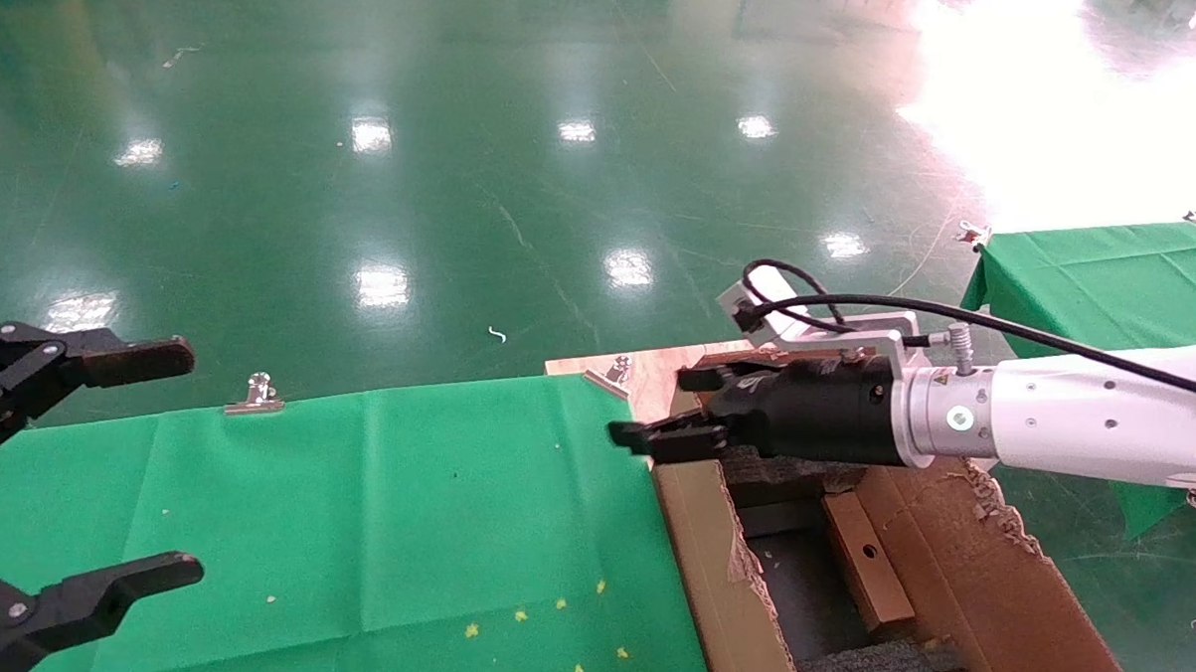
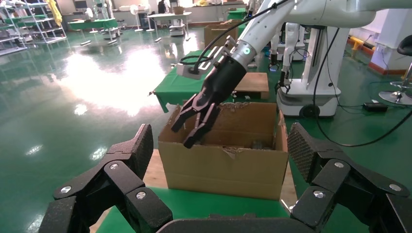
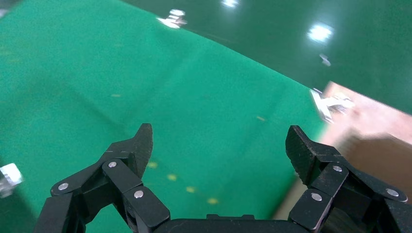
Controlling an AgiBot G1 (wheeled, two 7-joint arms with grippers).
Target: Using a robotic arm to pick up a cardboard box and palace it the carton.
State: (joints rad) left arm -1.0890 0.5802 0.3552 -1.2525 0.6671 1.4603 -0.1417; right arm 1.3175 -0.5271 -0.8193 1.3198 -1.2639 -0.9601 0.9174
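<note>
The cardboard box point(image 1: 873, 586), small and brown with a round hole, lies inside the carton point(image 1: 710, 554) between black foam inserts point(image 1: 875, 669). My right gripper point(image 1: 655, 408) on the white arm hovers over the carton's far left edge, open and empty, pointing at the green cloth. It also shows in the left wrist view point(image 2: 183, 135) above the carton point(image 2: 228, 170), and in its own view point(image 3: 218, 145) over the cloth. My left gripper point(image 1: 181, 461) is open and empty at the table's left edge, facing the carton point(image 2: 221, 150).
The green cloth point(image 1: 403, 508) covers the table, held by binder clips point(image 1: 255, 394) point(image 1: 612, 374). A bare wooden board point(image 1: 656, 370) shows at the carton's far side. A second green-covered table point(image 1: 1107, 284) stands at the right. Glossy green floor lies beyond.
</note>
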